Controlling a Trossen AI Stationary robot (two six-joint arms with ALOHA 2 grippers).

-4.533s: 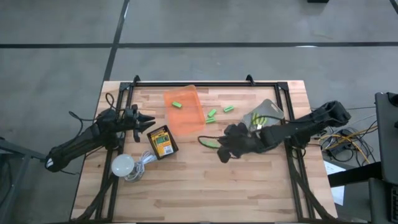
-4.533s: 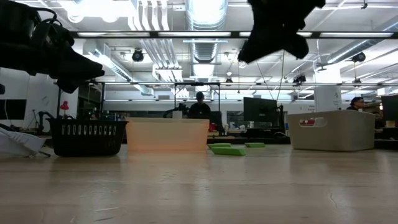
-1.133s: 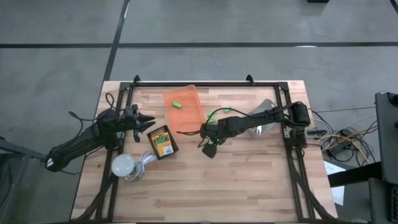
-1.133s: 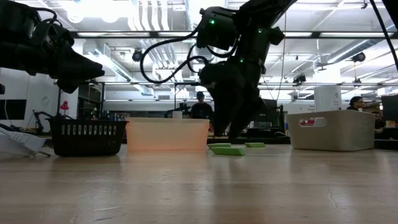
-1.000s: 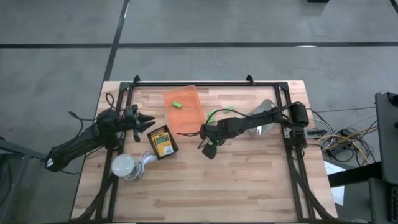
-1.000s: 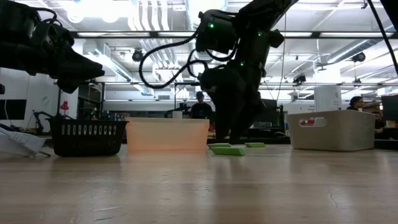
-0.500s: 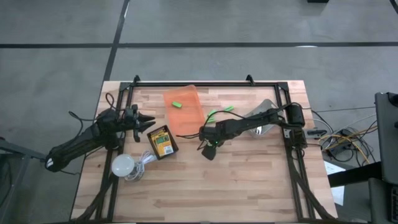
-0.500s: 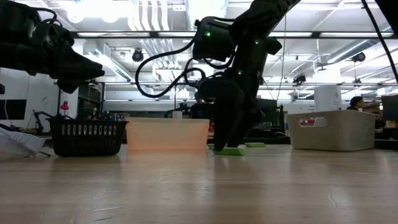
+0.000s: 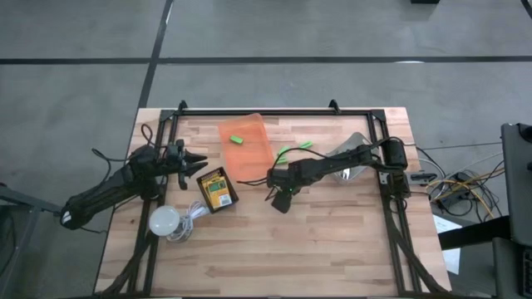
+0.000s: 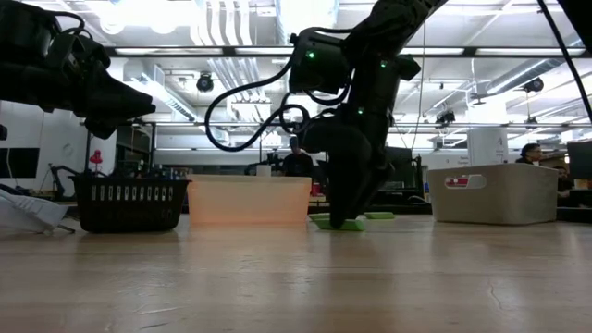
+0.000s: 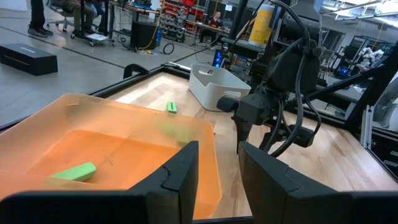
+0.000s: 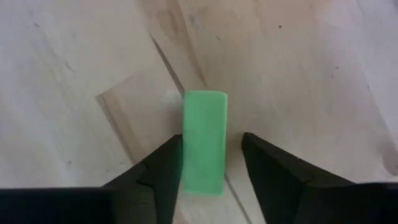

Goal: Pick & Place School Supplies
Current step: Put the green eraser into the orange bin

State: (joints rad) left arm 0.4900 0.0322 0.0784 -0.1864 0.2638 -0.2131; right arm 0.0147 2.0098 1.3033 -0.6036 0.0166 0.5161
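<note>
One green block point(image 12: 203, 142) sits between the fingers of my right gripper point(image 12: 207, 169), flat on the table point(image 12: 74, 93). Jaws spread, one touching it, not yet pinching. Block is plain bright green, rectangular, rounded corners.

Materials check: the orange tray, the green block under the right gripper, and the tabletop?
Orange tray: likely thin plastic, translucent, since light glows through its walls.
Green block: matte and opaque with rounded corners; looks like an eraser or foam, can't tell which.
Tabletop: wood, with visible grain and joined strips, satin finish.
</note>
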